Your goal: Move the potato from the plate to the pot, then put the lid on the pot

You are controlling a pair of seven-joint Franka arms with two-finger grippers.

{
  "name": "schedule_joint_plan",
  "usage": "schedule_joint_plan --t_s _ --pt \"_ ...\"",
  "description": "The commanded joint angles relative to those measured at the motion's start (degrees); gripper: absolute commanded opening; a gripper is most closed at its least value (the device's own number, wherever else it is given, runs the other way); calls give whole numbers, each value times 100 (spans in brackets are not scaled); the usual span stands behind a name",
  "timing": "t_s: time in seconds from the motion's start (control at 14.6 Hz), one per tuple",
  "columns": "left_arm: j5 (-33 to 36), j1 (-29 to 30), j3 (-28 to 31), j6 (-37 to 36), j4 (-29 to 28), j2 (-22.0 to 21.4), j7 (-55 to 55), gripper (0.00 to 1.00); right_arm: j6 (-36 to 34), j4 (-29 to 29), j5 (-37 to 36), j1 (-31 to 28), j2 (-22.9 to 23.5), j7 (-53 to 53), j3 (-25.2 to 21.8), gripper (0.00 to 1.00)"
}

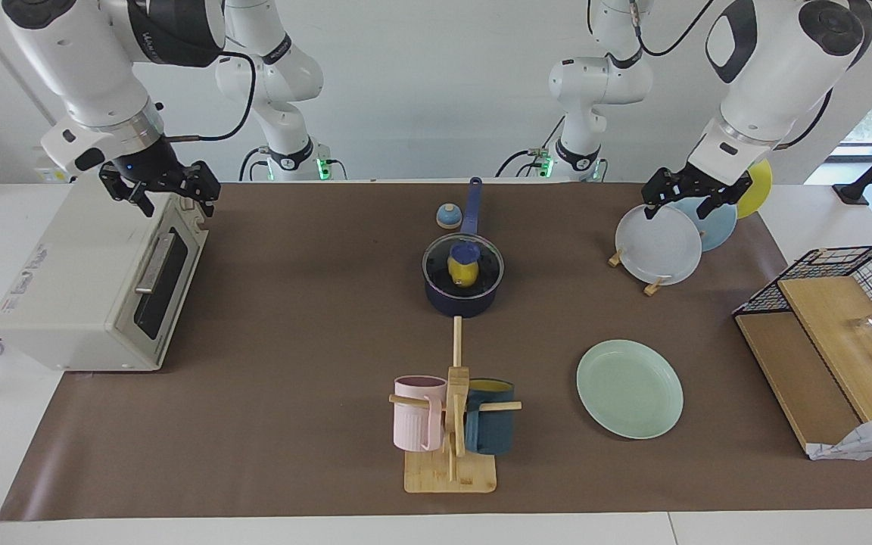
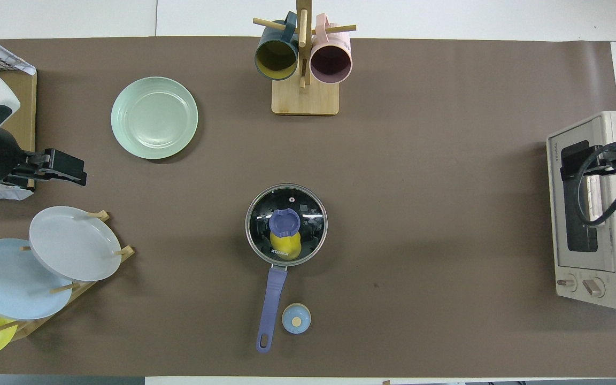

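Note:
The dark blue pot [image 1: 462, 304] stands mid-table with its long handle [image 2: 272, 299] pointing toward the robots. The glass lid [image 1: 483, 261] with its blue knob [image 2: 285, 221] sits on the pot. Through the glass shows the yellow potato [image 1: 463, 274] [image 2: 285, 247] inside the pot. The mint-green plate [image 1: 629, 388] [image 2: 154, 117] lies bare, farther from the robots and toward the left arm's end. My left gripper [image 1: 680, 206] [image 2: 72, 170] hangs open over the plate rack. My right gripper [image 1: 160, 193] [image 2: 570, 163] hangs open over the toaster oven. Neither holds anything.
A toaster oven [image 1: 88, 288] stands at the right arm's end. A mug tree [image 1: 451, 424] with a pink and a teal mug stands farther out than the pot. A rack [image 1: 655, 286] holds grey-white, light blue and yellow plates. A small bell [image 1: 448, 216] lies beside the pot handle. A wire basket [image 1: 829, 318] holds wooden boards.

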Motion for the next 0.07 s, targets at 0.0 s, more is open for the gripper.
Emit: schedule_joint_plan --t_s 0.0 --pt "108 6 -8 -8 -2 -15 -74 100 69 27 123 -106 0 -165 41 100"
